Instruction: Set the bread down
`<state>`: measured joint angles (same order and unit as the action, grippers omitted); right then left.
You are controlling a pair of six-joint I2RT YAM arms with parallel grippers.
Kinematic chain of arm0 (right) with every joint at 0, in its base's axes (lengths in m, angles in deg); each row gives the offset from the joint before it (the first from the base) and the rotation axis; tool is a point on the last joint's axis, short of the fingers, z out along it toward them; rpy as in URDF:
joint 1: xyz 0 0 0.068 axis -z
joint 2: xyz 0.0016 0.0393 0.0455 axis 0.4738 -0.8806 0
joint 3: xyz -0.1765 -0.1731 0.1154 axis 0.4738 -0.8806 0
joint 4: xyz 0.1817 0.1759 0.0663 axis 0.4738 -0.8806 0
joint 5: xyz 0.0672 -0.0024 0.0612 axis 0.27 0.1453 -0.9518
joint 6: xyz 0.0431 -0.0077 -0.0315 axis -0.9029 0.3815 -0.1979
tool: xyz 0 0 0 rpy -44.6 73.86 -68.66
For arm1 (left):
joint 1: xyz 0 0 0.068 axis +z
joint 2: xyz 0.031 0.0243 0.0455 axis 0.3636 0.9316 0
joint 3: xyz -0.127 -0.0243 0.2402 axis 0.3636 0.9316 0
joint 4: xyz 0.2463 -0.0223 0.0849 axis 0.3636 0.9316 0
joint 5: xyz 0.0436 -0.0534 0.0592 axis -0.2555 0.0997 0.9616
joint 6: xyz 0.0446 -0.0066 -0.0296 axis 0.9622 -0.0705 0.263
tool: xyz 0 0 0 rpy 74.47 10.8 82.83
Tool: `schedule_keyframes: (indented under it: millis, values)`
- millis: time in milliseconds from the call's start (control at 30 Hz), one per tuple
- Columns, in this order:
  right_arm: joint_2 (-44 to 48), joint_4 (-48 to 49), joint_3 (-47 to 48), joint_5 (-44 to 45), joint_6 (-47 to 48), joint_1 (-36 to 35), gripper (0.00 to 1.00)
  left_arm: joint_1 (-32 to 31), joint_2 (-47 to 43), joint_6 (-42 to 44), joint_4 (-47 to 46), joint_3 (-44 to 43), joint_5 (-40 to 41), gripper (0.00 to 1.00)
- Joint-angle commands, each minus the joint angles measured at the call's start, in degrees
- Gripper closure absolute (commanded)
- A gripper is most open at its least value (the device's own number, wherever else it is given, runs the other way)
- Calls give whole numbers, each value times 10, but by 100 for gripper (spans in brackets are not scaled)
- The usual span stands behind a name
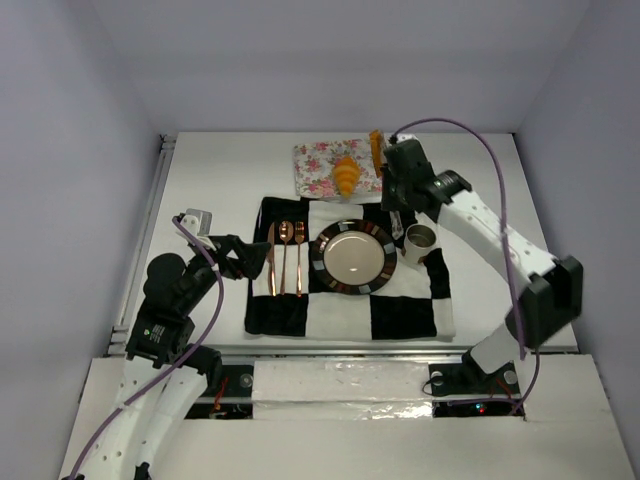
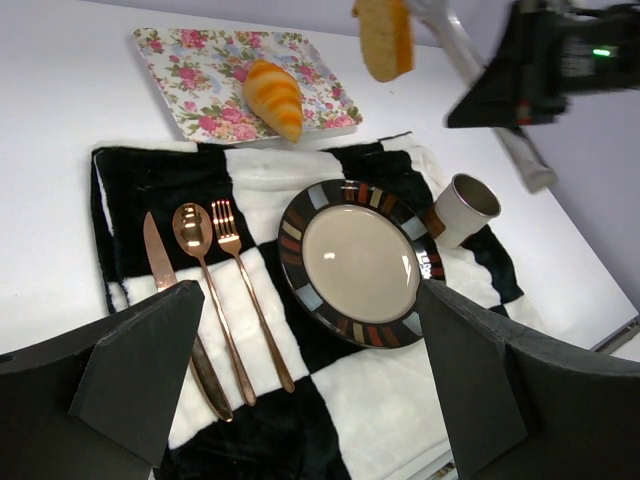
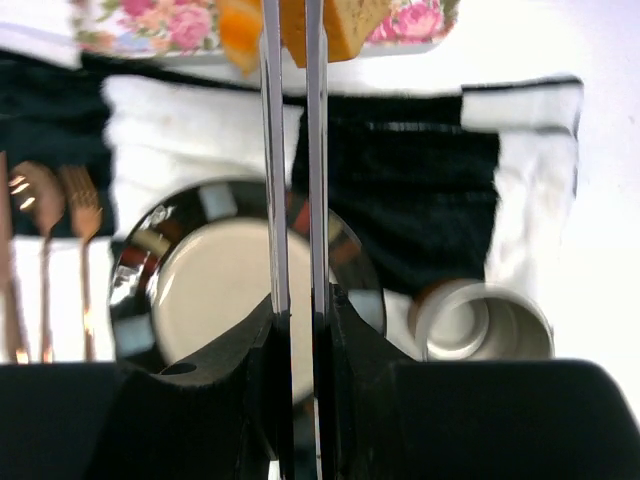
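The golden-orange croissant (image 1: 345,176) lies on a floral tray (image 1: 312,165) behind the checkered cloth; it also shows in the left wrist view (image 2: 274,97). The pale-yellow bread slice (image 2: 385,38) hangs in the air over the tray's right end, pinched between metal tongs (image 3: 293,150). The slice also shows in the top view (image 1: 376,146) and at the top of the right wrist view (image 3: 345,22). My right gripper (image 3: 300,318) is shut on the tongs, above the plate's far side. My left gripper (image 2: 306,330) is open and empty, left of the cutlery and high over the cloth's left edge.
A dark-rimmed plate (image 1: 353,257) sits on the black-and-white cloth (image 1: 400,312). A copper knife, spoon and fork (image 1: 285,258) lie left of the plate. A white cup (image 1: 420,241) stands right of it. White enclosure walls surround the table.
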<state>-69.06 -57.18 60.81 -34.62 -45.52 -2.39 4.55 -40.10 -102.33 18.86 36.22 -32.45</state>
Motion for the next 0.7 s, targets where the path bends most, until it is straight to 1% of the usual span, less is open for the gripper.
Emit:
schedule_keyframes:
  millis: [0,33,67,133,167,233,300,367,433,467,567,633,667]
  values:
    - [73,54,-78,-17,-35,-38,85,-2,-2,5,-26,0,4,13]
    - [114,61,-102,-16,-42,-50,85,-2,-1,5,-26,0,4,13]
    - [135,63,-151,-16,-51,-65,85,-2,-2,5,-26,0,4,13]
    - [188,57,-194,-1,-83,-108,85,-2,-3,4,-26,0,6,13]
    - [205,53,-231,2,-96,-123,85,-2,-3,4,-26,0,6,13]
    - [233,29,-260,13,-132,-162,85,-2,-2,4,-26,0,6,14]
    - [268,22,-299,15,-165,-185,85,-2,-1,4,-26,0,6,14]
    - [278,6,-316,14,-185,-224,85,-2,-4,4,-26,0,6,14]
    - [274,5,-332,18,-208,-248,85,-2,-7,4,-26,0,7,14]
    - [262,12,-337,12,-215,-266,85,-2,-9,4,-25,0,9,14]
    - [234,30,-339,14,-228,-290,83,-2,-12,4,-25,0,9,14]
    - [209,42,-331,11,-233,-309,76,-2,-15,3,-24,1,10,14]
    - [203,48,-317,13,-236,-315,71,-2,-16,3,-25,1,11,14]
